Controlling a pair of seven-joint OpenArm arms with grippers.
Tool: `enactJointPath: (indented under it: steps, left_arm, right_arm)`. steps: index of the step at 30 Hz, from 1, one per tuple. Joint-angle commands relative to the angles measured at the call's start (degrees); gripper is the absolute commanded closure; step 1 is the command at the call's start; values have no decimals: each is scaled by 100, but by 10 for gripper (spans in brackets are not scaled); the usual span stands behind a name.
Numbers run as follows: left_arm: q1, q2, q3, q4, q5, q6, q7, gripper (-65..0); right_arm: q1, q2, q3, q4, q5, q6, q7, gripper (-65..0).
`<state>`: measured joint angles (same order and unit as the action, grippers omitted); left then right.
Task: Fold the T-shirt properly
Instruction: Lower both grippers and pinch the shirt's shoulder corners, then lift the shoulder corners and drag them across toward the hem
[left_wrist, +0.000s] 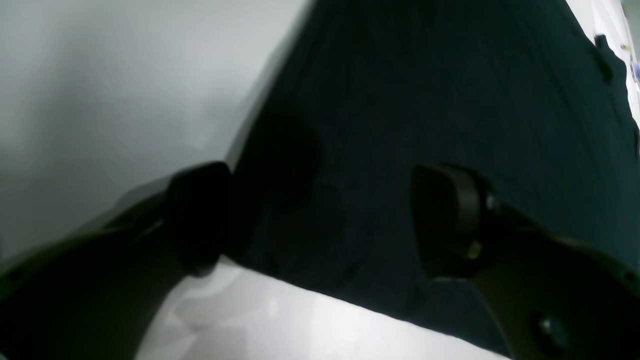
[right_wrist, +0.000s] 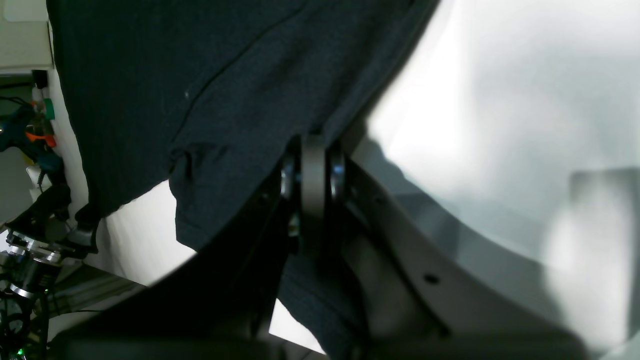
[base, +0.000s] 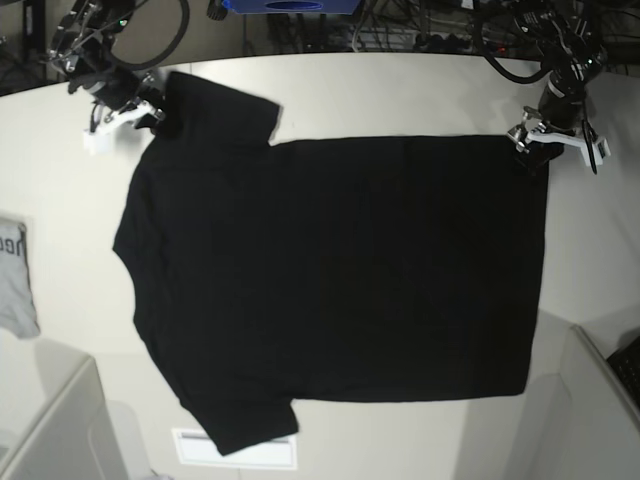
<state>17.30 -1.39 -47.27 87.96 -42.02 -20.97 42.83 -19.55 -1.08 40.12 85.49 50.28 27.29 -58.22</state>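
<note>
The black T-shirt (base: 330, 270) lies spread flat on the white table (base: 400, 90), sleeves to the left and hem to the right. My right gripper (base: 155, 112) is at the far-left sleeve; in the right wrist view its fingers (right_wrist: 314, 185) are pressed together with the sleeve cloth (right_wrist: 200, 100) draped around them. At the far-right hem corner sits my left gripper (base: 530, 150). In the left wrist view the left gripper (left_wrist: 325, 220) is open, one finger above the table beside the cloth edge and the other over the T-shirt (left_wrist: 425, 100).
A light grey garment (base: 12, 275) lies at the table's left edge. A white paper slip (base: 235, 450) shows under the near sleeve. Cables and a blue box (base: 290, 5) line the back. Grey panels (base: 60, 430) stand at the near corners.
</note>
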Motion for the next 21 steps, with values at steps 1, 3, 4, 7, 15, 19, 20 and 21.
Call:
enactJointPath:
  steps: [1,3,4,7,15,19,20,21]
  left_arm:
    - [103,38,28,-62,206,141,425,-512]
    - [103,38,28,-80,198,141,425,-441]
    - [103,38,10,-89,198,141,425,-410]
    - [103,38,-25,-97,198,141,425,-303]
    - [103,11,19,17,198,141,434,0]
    - [455,11,-25,448,171,141,434,0]
    - [569,20,-34,632,171,141,434,0]
    - [754,29,-34,817,171,141,434,0]
  right_arm:
    - [-71,7,1,-35,-628,-105,-319,0]
    - [-71,7,10,-35,-628,-105,-319,0]
    - [-71,16,19,-35,-628,-105,-319,0]
    - [-71,16,19,-35,-628,-105,-319,0]
    - [-282,-19,19,615,-619,-105,-319,0]
    - [-555,-46,28,1424,-602,-105,-319,0]
    - [-608,-46,37,1530,-602,-105,-319,0]
    - [-669,-46,37,1626,-602,-105,-319,0]
